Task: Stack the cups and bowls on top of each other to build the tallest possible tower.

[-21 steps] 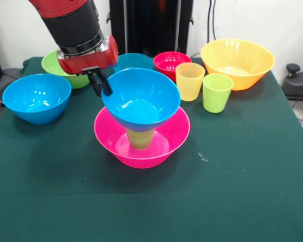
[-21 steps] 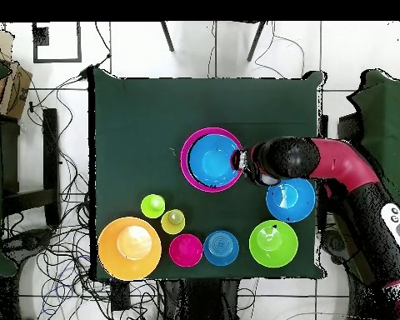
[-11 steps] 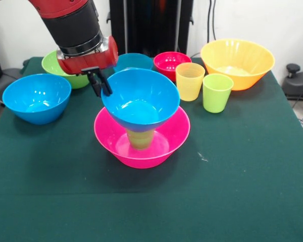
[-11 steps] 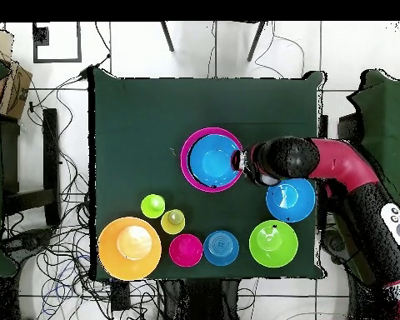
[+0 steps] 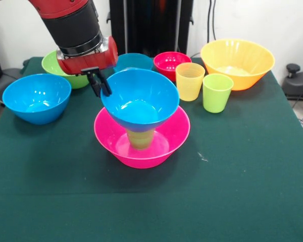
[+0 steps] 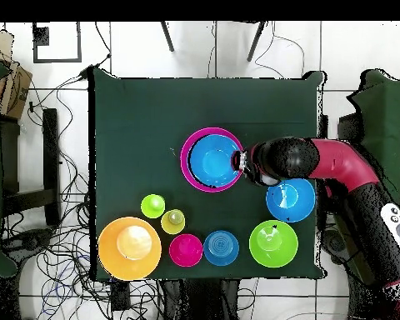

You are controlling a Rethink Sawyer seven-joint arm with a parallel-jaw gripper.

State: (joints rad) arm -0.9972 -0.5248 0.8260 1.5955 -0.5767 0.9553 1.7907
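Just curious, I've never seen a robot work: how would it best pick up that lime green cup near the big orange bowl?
By its rim, from straight above. The lime green cup stands upright, mouth open, so one side of its thin wall can probably be pinched, as the hand does at the blue bowl.

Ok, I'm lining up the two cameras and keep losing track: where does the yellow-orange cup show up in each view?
Front view: the yellow-orange cup stands right of centre near the top, just left of the lime green cup.
Overhead view: the same cup sits lower left of centre, just right of and below the lime green cup.
Shared landmark: the large orange bowl, close beside both cups in each view.
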